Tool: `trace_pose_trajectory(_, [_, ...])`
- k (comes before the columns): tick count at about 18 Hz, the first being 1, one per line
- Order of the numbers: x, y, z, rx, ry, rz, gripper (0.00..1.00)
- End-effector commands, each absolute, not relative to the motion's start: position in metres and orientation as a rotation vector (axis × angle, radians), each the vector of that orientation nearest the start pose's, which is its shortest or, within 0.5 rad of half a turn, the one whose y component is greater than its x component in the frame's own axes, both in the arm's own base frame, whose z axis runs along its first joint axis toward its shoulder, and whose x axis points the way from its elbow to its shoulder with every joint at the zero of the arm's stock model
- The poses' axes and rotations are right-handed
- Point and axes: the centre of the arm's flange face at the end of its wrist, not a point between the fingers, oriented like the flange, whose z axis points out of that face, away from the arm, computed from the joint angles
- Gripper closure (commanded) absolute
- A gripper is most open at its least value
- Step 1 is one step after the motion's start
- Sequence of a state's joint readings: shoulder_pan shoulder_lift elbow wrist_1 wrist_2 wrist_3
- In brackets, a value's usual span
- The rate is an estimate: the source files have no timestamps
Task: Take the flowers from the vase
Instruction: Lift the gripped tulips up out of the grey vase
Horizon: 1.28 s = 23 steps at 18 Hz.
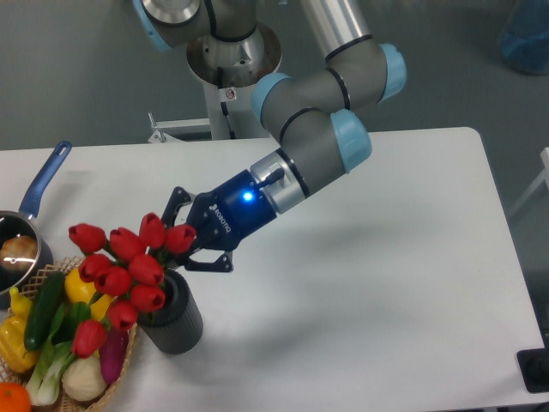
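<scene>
The flowers (129, 266), a bunch of red tulip buds with green stems, stand in the vase (174, 319), a short dark grey ribbed cylinder near the table's front left. The bunch leans left over the wicker basket. My gripper (177, 240) reaches in from the right at the level of the buds. Its jaws are spread, one above and one below the rightmost buds. The fingertips are partly hidden behind the flowers. The stems are mostly hidden by the buds.
A wicker basket (107, 388) of vegetables sits at the front left corner, touching the vase's left side. A blue-handled steel pan (34, 202) lies at the left edge. The white table (369, 300) extends to the right.
</scene>
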State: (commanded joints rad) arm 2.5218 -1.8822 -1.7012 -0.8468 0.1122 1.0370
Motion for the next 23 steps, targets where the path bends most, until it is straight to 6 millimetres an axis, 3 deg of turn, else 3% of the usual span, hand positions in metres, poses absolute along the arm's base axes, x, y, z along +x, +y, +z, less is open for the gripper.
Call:
trace_pose_trajectory(12, [-0.362,0.494,0.459,-1.541,0.267,-0.617,0.87])
trace_pose_trajectory(18, [-0.376,0.483,0.46,-1.544,0.239,-0.603,0.87])
trace_pose_trajectory(23, [-0.408,0.461,0.451,-1.564,0.174,-0.562,0.87])
